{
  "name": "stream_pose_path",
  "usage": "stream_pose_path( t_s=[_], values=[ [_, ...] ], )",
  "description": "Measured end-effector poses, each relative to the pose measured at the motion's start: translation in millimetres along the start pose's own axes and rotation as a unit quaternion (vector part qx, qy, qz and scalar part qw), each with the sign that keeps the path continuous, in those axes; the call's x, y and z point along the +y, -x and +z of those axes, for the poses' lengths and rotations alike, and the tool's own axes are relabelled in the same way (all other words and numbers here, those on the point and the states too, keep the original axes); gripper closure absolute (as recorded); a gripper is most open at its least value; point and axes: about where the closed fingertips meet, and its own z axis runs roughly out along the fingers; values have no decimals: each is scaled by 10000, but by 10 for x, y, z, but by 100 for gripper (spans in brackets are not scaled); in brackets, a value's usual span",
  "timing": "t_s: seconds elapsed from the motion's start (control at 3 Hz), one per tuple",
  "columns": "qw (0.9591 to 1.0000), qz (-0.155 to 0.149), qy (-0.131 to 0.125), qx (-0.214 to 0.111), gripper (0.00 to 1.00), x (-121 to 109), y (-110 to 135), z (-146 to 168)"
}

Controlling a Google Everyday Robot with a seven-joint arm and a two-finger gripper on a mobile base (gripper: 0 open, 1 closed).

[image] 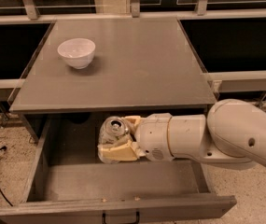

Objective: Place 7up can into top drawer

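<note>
7up can (112, 130): upright, silver top with the pull-tab facing up, sitting over the far half of the open drawer, about mid-width, just below the worktop's near edge; whether its base touches the drawer floor can't be told.
Gripper (118, 137): down inside the drawer opening, reaching in from the right.
Fingers (117, 152): tan pads pinching the can, one on its near side, the other on its far right side.
Arm (216, 136): thick white body, stretching from the right edge across the drawer's right wall.
Top drawer (37, 169): pulled out toward the near side, grey floor showing left of and in front of the can.
Worktop (142, 69): flat grey, above and beyond the drawer.
White bowl (77, 52): on the worktop's far left, well apart from the can.
</note>
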Motion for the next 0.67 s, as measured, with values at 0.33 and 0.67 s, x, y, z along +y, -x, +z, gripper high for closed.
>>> stream_pose_path(
  t_s=[0.33,0.67],
  values=[
    [9986,-351,361,-168,100,57,-119,173],
    [9979,-447,416,-209,100,53,-166,208]
  ],
)
